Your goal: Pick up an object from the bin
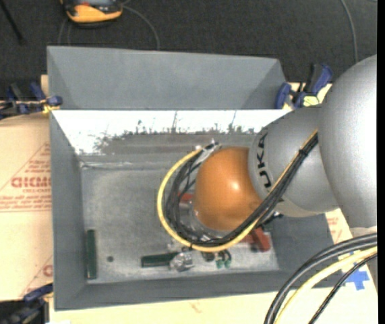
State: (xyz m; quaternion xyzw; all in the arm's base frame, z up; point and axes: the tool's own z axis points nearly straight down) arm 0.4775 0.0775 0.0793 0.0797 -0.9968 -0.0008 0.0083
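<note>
My gripper's dark body (179,213) shows just left of the orange cover, low over the bin's front middle. Right below it, near the front wall, lies a small silvery thing (182,262). A dark green flat piece (154,260) lies just left of that. A small green bit (223,261) sits to the right of the silvery thing. A red object (261,241) peeks out from under the arm at the front right.
A dark green stick (91,254) lies along the left wall at the front left corner. The arm with its orange cover and looping yellow and black cables hides the bin's right half. The bare floor shows at the left and back.
</note>
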